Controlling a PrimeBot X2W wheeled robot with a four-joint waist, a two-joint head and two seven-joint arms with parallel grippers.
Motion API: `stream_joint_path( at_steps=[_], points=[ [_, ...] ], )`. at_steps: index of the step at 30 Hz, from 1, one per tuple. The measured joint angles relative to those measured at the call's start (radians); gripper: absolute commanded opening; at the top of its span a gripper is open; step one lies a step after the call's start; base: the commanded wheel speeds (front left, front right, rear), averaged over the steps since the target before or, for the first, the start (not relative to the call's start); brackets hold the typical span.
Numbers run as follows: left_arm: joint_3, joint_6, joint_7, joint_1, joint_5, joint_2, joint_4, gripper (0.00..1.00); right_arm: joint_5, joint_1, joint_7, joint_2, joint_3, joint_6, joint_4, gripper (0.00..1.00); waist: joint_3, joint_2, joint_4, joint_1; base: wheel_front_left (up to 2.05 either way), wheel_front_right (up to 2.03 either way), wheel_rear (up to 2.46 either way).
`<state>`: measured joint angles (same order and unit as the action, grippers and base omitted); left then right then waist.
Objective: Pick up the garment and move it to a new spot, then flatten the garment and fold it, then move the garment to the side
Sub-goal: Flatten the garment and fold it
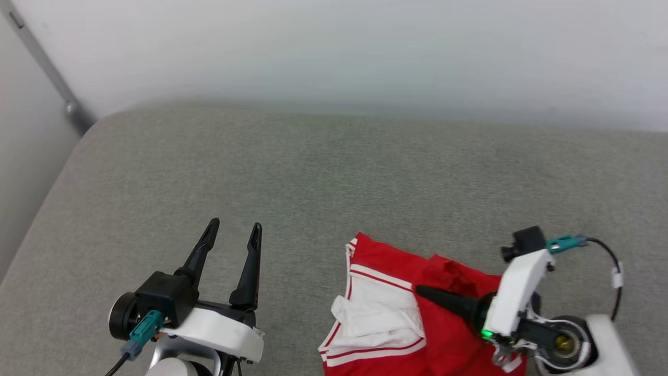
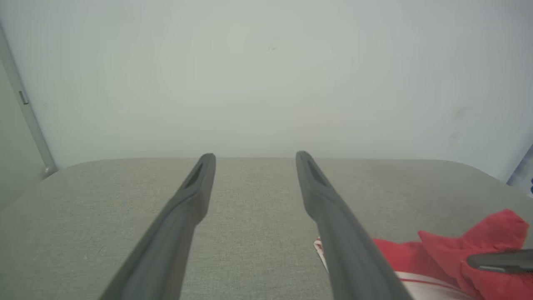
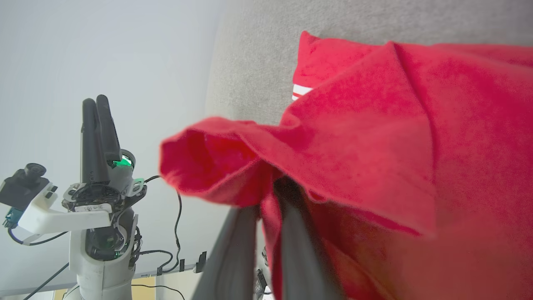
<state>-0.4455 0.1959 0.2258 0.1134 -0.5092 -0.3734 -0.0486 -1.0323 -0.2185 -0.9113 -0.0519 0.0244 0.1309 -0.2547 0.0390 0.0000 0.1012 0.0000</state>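
- Your garment lies crumpled on the grey cushion, at its near edge toward the right, with a white, red-striped sleeve facing up.
- Your right gripper is clamped tight on a red fold of it and holds that fold raised off the cushion.
- Your left gripper hovers over the cushion's near left part, fingers spread wide, empty, apart from the cloth.

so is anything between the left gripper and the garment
Nothing visible: only bare grey surface lies between the left gripper, jaws open, and the garment to its right. The right gripper is shut on a red fold of it.
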Motion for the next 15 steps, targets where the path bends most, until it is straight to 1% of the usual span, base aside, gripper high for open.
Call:
stream_joint_path(
  at_steps=[3, 7, 8, 9, 10, 11, 15],
  points=[
    [-0.006, -0.011, 0.002, 0.015, 0.0, 0.006, 0.013, 1.0, -0.028, -0.028, 0.062, 0.0, 0.09, 0.0, -0.054, 0.0, 0.009, 0.0, 0.03, 0.0, 0.0, 0.0, 0.0],
    [-0.016, -0.014, 0.006, 0.021, 0.003, 0.014, 0.024, 1.0, -0.059, -0.071, 0.149, 0.0, 0.192, 0.0, -0.128, 0.0, 0.025, 0.0, 0.062, 0.0, 0.0, 0.0, 0.0],
    [-0.017, -0.017, 0.006, 0.024, 0.003, 0.016, 0.027, 1.0, -0.051, -0.078, 0.173, 0.001, 0.21, 0.0, -0.15, 0.15, 0.029, 0.0, 0.068, 0.0, 0.0, 0.0, 0.0],
    [-0.017, -0.02, 0.007, 0.03, 0.003, 0.016, 0.031, 1.0, -0.034, -0.085, 0.198, 0.001, 0.225, 0.0, -0.175, 0.38, 0.033, 0.0, 0.073, 0.0, 0.0, 0.0, 0.0],
    [-0.016, -0.02, 0.008, 0.035, 0.003, 0.017, 0.035, 1.0, -0.012, -0.093, 0.216, 0.001, 0.242, 0.0, -0.197, 0.64, 0.037, 0.0, 0.077, 0.0, 0.0, 0.0, 0.0],
    [-0.015, -0.02, 0.011, 0.036, 0.003, 0.021, 0.04, 1.0, 0.005, -0.105, 0.237, 0.001, 0.269, 0.0, -0.234, 1.0, 0.042, 0.0, 0.082, 0.0001, 0.0, 0.0, 0.0],
    [-0.007, -0.02, 0.016, 0.035, 0.002, 0.021, 0.049, 1.0, 0.027, -0.131, 0.265, 0.0, 0.311, 0.0, -0.246, 1.0, 0.042, 0.0, 0.072, 0.0, 0.0, 0.0, 0.0]
  ],
)
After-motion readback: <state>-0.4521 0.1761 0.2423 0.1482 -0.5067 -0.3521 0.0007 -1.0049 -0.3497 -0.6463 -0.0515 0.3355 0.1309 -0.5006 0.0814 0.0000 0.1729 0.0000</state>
